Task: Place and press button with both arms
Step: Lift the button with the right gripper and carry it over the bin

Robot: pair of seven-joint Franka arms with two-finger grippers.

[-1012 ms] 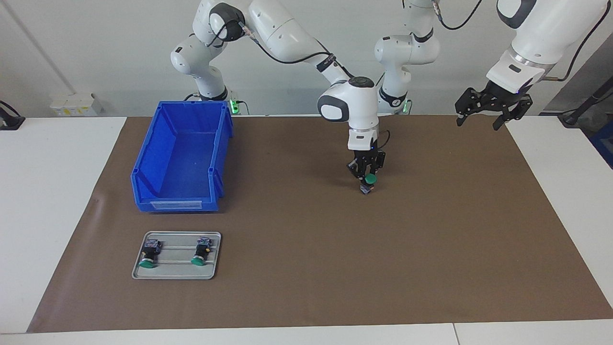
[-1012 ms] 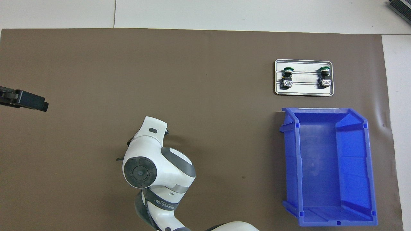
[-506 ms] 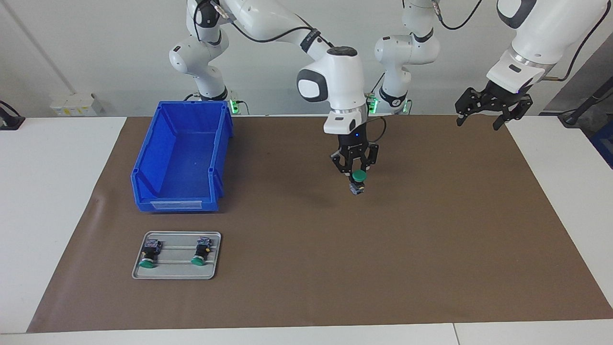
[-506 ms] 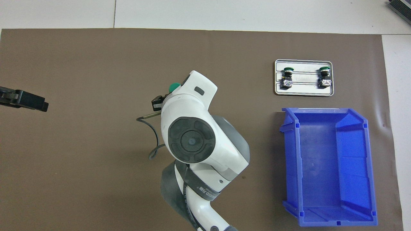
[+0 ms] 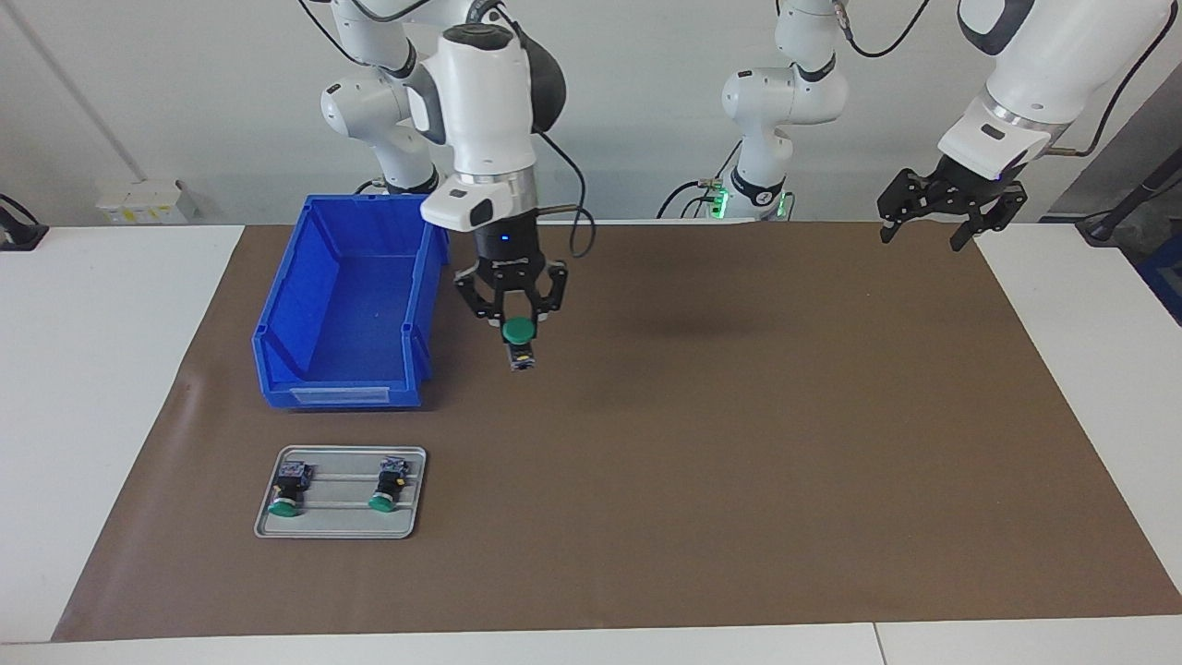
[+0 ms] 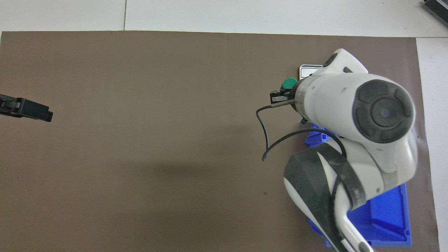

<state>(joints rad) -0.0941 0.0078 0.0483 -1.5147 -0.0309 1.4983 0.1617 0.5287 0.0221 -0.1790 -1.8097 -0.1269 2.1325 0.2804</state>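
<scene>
Right gripper (image 5: 514, 319) pinches 1 button (image 5: 520, 340), airborne over mat (image 5: 739, 443) beside bin (image 5: 346, 296). Left gripper (image 5: 951, 205) waits, spread. Advice: lower vertically, seat button upright before release.

Blue bin (image 5: 346, 300) beside open mat (image 5: 739, 443)

We could read no text, brand, number or sign anywhere. The blue bin (image 5: 346, 300) beside the right end effector (image 5: 513, 319) carried a pale label strip (image 5: 340, 395) on its front lip, but we could not make out any lettering on it.
</scene>
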